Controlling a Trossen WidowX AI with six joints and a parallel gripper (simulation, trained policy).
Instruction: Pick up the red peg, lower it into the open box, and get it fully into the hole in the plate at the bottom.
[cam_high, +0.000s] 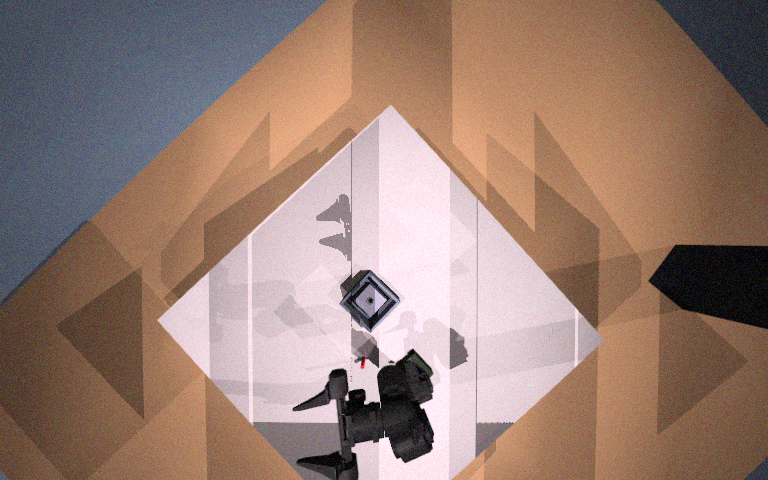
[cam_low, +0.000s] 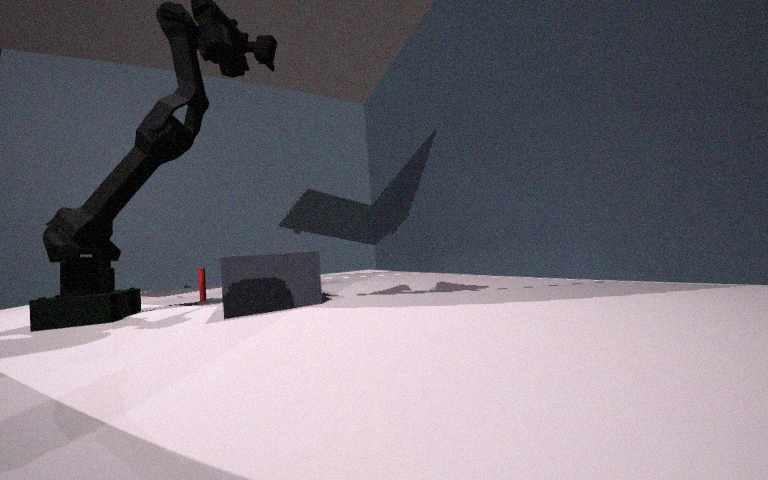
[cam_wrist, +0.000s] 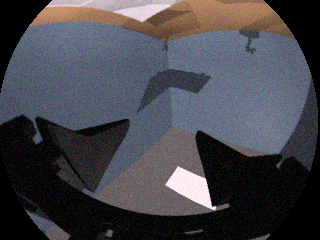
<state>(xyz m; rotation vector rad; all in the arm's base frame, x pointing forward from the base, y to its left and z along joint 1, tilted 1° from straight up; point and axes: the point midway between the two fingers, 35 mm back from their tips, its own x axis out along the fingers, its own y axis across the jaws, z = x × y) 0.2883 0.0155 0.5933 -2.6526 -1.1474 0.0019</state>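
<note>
The red peg (cam_high: 363, 361) (cam_low: 202, 285) stands upright on the white table (cam_high: 413, 226) (cam_low: 453, 384), between the arm's base and the box. The open grey box (cam_high: 355, 315) (cam_low: 305, 277) stands close by. From above, a plate with a small dark hole (cam_high: 370, 300) shows at its bottom. My gripper (cam_high: 295, 435) (cam_wrist: 163, 128) is open and empty, with its two fingers wide apart. It is high above the table, far above the peg and the box, and points sideways. Neither peg nor box shows in the wrist view.
The arm's base (cam_low: 84, 310) stands on the table to the left of the peg in the exterior view. A black shape (cam_high: 719, 283) reaches in from the right edge in the top view. Shadows of the arm and fingers lie on the table.
</note>
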